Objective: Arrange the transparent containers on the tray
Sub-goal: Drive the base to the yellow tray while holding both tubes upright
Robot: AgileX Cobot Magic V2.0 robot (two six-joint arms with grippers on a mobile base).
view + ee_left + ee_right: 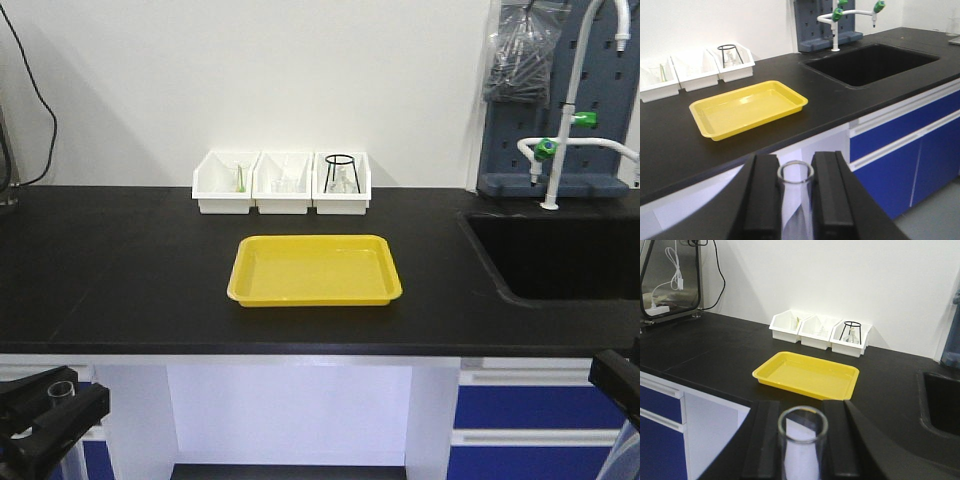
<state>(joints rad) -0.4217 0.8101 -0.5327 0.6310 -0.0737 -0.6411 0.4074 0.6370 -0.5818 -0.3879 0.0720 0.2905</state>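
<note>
L hand (pixel 795 166), R hand (pixel 802 413): matte blk.

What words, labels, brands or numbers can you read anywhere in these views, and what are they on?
No text can be read in any view.
The tray, bins and pegboard show no print or label.
The left glass and right glass show no markings.

Three white bins (pixel 282 183) stand in a row at the far edge of the black counter (pixel 120 270). The right one holds a black wire stand (pixel 340 172). Far right are a sink (pixel 560 255), a white faucet (pixel 834 37) and a grey pegboard (pixel 510 140).
</note>
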